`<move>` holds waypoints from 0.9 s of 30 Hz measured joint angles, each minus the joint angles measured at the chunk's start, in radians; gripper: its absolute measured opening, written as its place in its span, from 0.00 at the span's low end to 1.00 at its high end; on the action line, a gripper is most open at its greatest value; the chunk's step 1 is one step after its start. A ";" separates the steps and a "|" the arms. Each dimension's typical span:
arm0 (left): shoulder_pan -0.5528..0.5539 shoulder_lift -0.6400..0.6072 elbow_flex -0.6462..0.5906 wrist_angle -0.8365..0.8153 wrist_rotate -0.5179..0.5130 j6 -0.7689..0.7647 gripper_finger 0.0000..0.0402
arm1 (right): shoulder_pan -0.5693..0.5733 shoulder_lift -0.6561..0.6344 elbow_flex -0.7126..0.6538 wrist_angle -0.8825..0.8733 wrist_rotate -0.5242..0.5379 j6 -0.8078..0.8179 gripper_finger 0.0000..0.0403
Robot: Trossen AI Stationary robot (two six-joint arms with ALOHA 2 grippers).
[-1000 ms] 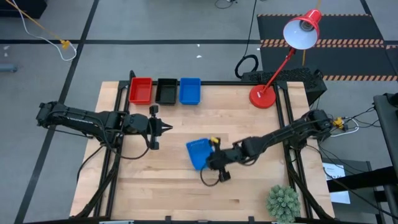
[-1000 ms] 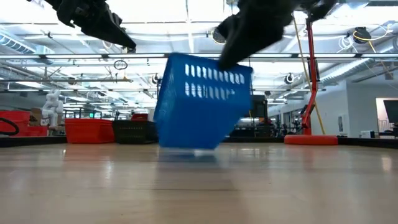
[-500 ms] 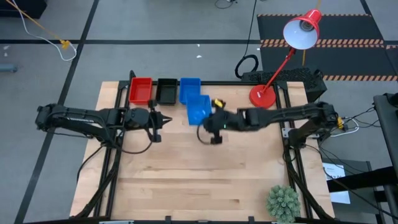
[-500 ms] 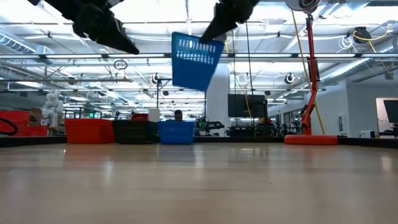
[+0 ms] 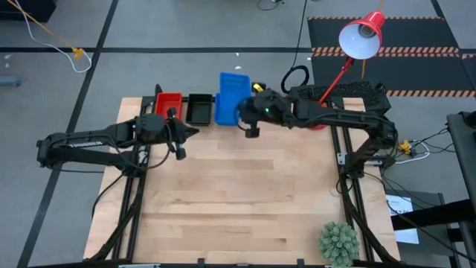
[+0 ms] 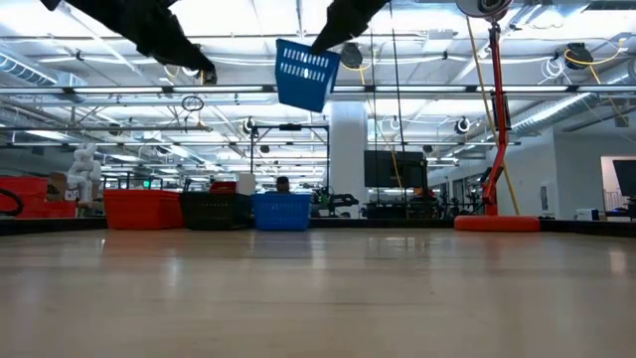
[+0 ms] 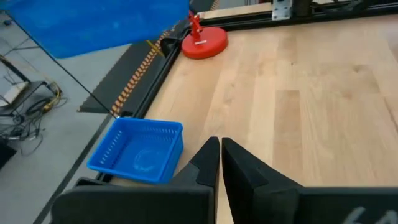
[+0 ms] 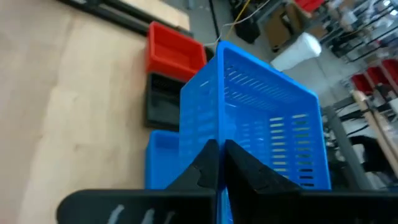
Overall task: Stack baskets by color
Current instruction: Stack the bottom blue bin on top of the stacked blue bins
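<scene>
A red basket point(image 5: 168, 106), a black basket point(image 5: 199, 109) and a blue basket point(image 5: 224, 115) rest on their bottoms in a row along the table's far edge. A second blue basket point(image 5: 233, 85) hangs high above the one on the table, with my right gripper point(image 8: 219, 152) shut on it. In the low view this basket point(image 6: 305, 75) is tilted. My left gripper point(image 5: 192, 132) hovers shut beside the row, near the black basket, holding nothing. My right gripper pinches one side wall of the lifted blue basket at its rim point(image 8: 210, 138) between its two fingers. The fingers come slanting down from the table's right side. The basket hangs tilted, lifted clear, over the blue basket point(image 8: 163, 158) on the table.
A red lamp stands at the far right, its round base point(image 7: 204, 43) on the table and its head point(image 5: 362, 36) above. A green plant point(image 5: 338, 242) sits at the near right corner. Bare wood point(image 5: 238, 201) fills the middle and near half.
My right gripper has swung up and toward the table's far edge, carrying the blue basket from the table's middle to above the row of baskets. The basket has stayed clear and tilted. My left gripper has drifted a little toward the far edge.
</scene>
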 joint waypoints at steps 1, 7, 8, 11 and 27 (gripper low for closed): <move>0.003 0.000 0.000 0.000 0.005 -0.001 0.05 | -0.006 0.012 0.020 0.004 -0.003 -0.013 0.01; 0.015 0.008 0.000 -0.003 0.009 -0.025 0.05 | -0.050 0.091 0.123 -0.013 -0.010 -0.060 0.01; 0.016 0.007 0.000 -0.002 0.009 -0.030 0.05 | -0.060 0.104 0.138 -0.015 -0.020 -0.066 0.01; 0.016 0.007 0.000 -0.002 0.009 -0.037 0.05 | -0.089 0.124 0.167 -0.018 -0.056 -0.070 0.01; 0.016 0.006 0.000 0.001 0.009 -0.063 0.05 | -0.123 0.206 0.155 -0.004 -0.136 -0.068 0.01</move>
